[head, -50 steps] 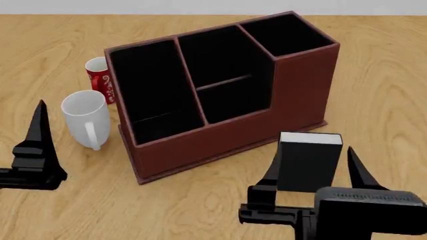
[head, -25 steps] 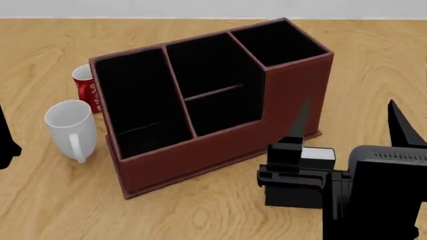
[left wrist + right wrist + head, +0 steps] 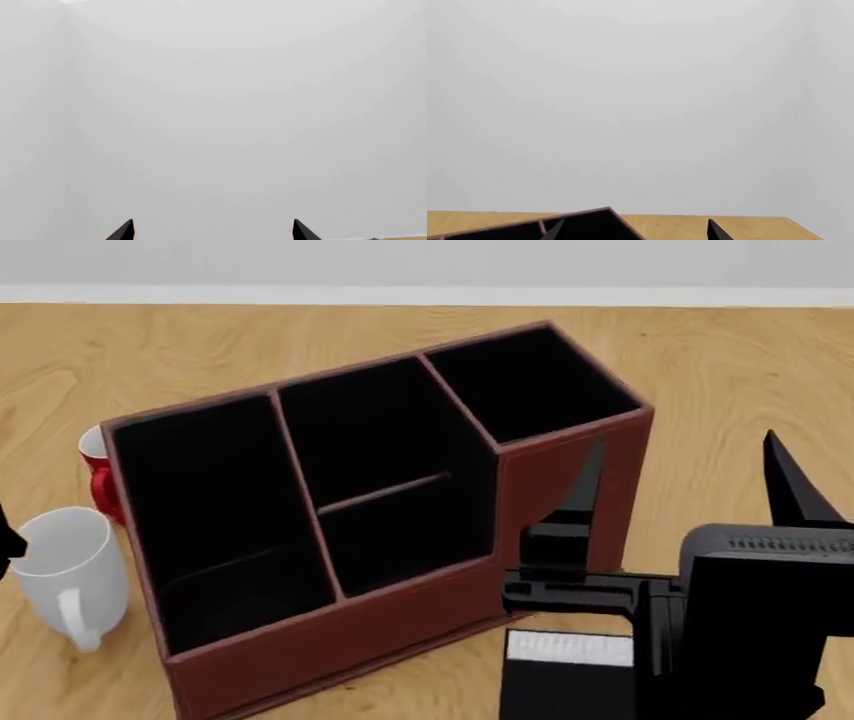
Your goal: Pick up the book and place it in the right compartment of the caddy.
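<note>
The reddish-brown caddy (image 3: 347,640) stands at the middle of the wooden table; its tall right compartment (image 3: 534,390) is black inside and holds nothing. The black book (image 3: 567,680) stands upright on the table in front of the caddy's right end, white page edges up, at the bottom edge of the head view. My right gripper (image 3: 685,440) is open and empty, its fingers pointing up above the book and beside the right compartment. In the right wrist view (image 3: 635,227) only its tips and the caddy's top corner (image 3: 587,225) show. My left gripper (image 3: 213,227) is open and faces a blank wall.
A white mug (image 3: 74,560) stands on the table left of the caddy, with a red mug (image 3: 96,475) behind it. The table's far edge meets a pale wall at the back.
The head view has shifted, so the caddy sits lower and further left. My right gripper stands higher relative to the book, which has dropped to the bottom edge. My left arm has slid out at the left.
</note>
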